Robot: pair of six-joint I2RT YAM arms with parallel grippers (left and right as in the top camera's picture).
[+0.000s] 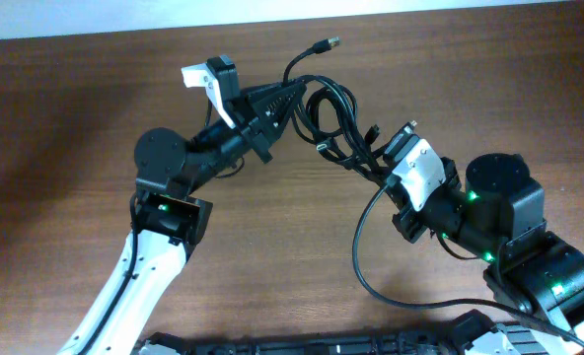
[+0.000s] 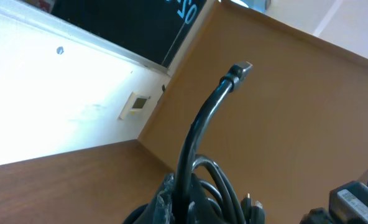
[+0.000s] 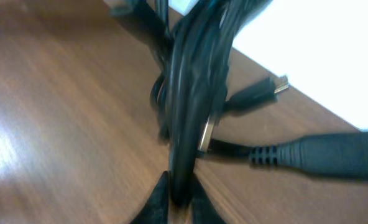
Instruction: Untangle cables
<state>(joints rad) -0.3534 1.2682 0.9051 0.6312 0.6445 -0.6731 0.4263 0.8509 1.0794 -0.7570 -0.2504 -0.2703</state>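
A tangle of black cables [image 1: 329, 116] hangs above the brown table between my two arms. My left gripper [image 1: 294, 97] is shut on a black cable whose plug end [image 1: 328, 44] sticks up; the left wrist view shows that cable [image 2: 199, 127] rising from the fingers to its plug [image 2: 241, 68]. My right gripper [image 1: 379, 176] is shut on a bundle of black cables [image 3: 190, 93], pinched between its fingertips [image 3: 181, 196]. Loose connectors [image 3: 277, 84] stick out beside the bundle. One long cable [image 1: 363, 266] trails toward the table's front.
The wooden table [image 1: 272, 237] stretches to a white wall at the back. A thick grey connector with strain relief [image 3: 321, 152] hangs in the air right of the bundle. A dark screen [image 2: 128, 25] shows in the left wrist view.
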